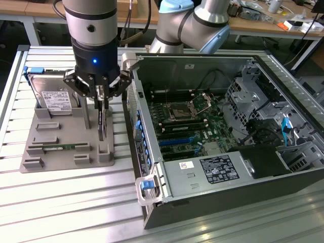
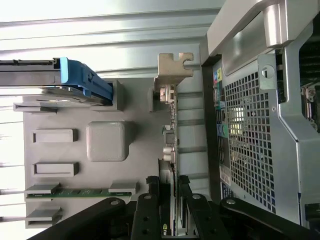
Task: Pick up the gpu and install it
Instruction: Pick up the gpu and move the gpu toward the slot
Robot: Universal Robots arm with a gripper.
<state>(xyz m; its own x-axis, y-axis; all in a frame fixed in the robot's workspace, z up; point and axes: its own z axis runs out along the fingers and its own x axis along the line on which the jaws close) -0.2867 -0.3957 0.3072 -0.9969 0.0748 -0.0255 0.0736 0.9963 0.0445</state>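
Note:
The gpu [image 1: 103,126] stands on edge over the grey holder tray [image 1: 71,132], seen as a thin dark card just beside the open computer case [image 1: 152,202]. My gripper [image 1: 103,101] comes straight down onto its top edge. In the wrist view the two black fingers [image 2: 150,202] sit on either side of the gpu [image 2: 171,125], shut on it, and its silver end bracket [image 2: 175,65] shows at the far end. The card's lower edge is at or just above the tray's slot; I cannot tell whether it touches.
A silver hard drive [image 1: 53,98] with a white label and blue handle stands at the back of the tray. A narrow green memory stick [image 1: 61,147] lies at its front. Inside the case is the motherboard [image 1: 182,114] with blue slots [image 1: 177,140]. The case's perforated rear panel [image 2: 250,140] is close to the card.

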